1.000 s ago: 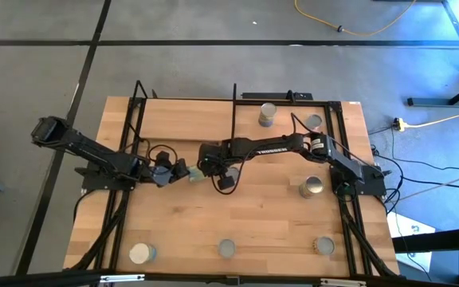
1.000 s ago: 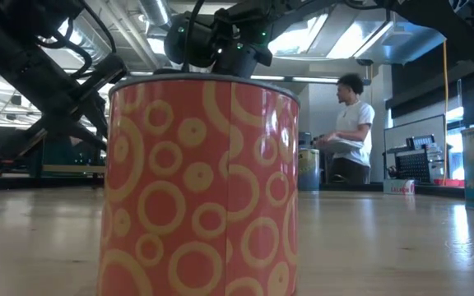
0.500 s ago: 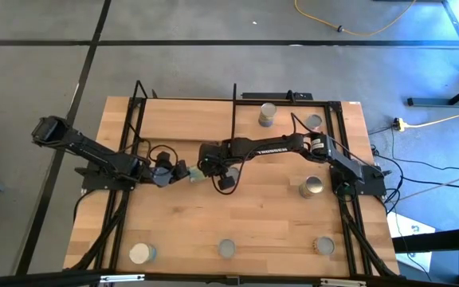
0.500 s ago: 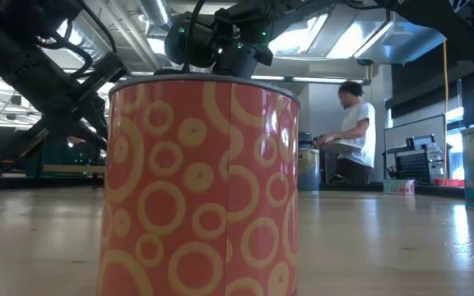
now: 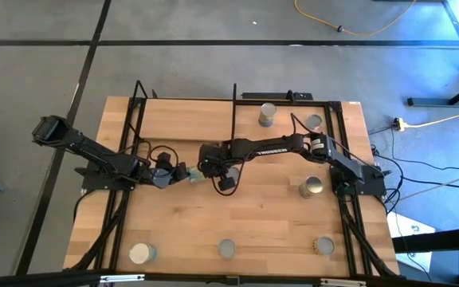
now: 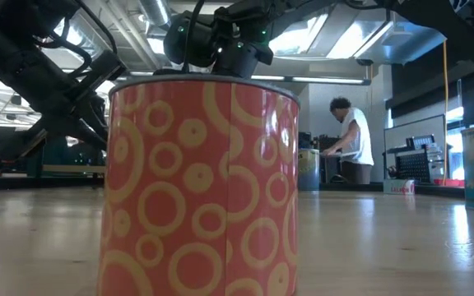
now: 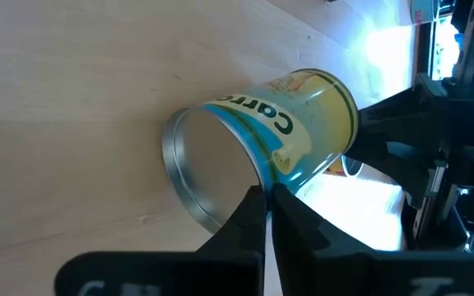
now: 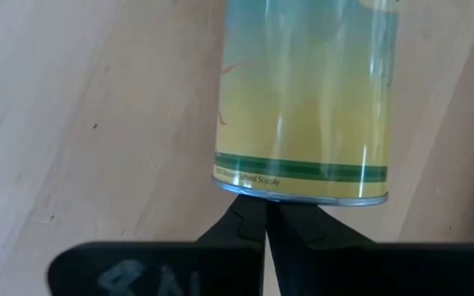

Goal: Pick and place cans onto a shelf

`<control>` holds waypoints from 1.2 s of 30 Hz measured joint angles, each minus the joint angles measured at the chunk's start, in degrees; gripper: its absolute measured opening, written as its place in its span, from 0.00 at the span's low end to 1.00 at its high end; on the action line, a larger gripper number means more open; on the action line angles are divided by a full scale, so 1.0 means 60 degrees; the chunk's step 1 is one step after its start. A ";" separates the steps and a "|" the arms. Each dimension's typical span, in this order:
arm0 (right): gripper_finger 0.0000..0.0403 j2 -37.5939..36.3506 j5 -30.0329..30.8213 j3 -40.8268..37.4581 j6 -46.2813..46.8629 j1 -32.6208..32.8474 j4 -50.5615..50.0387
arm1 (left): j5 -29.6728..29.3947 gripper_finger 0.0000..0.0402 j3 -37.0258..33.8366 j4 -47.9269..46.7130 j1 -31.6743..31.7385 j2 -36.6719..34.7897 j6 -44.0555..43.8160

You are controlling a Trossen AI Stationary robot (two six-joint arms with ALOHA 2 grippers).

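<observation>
A yellow-and-blue can (image 7: 262, 140) lies on its side near the table's middle (image 5: 195, 175), one silver end toward my left arm. My left gripper (image 7: 263, 196) is shut with its tips at that end, and shows in the high view (image 5: 183, 172). My right gripper (image 8: 263, 204) is shut at the can's other end (image 5: 206, 169). Whether the can rests on the table, I cannot tell. The shelf (image 5: 186, 119), a wooden board framed by black rods, is at the far side, left of the middle. My left gripper has its shut fingertips against the can's side just behind the silver end's rim (image 7: 252, 182), slanting down from the table's left. My right gripper has its shut fingertips against the rim of the can's opposite end (image 8: 257, 194), slanting down from the table's right, along the can's length.
Upright cans stand at the far side (image 5: 268, 114) (image 5: 313, 122), at the right (image 5: 312, 186) and along the near edge (image 5: 141, 253) (image 5: 226, 248) (image 5: 323, 245). An orange ringed can (image 6: 200, 185) fills the low view. A person (image 6: 350, 140) stands in the room behind.
Both arms have kept still at the lying can. The person in the room behind has turned and leaned toward the bench.
</observation>
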 joint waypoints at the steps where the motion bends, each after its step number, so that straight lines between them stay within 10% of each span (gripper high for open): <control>1: 0.02 0.0000 0.0007 0.0000 0.0002 0.0000 -0.0006 | 0.0004 0.00 0.0000 0.0000 0.0000 0.0000 0.0004; 36: 0.02 -0.0055 -0.0247 0.2705 -0.0029 -0.0011 -0.3095 | 0.0221 0.00 0.0011 -0.0029 -0.0004 -0.0007 0.0470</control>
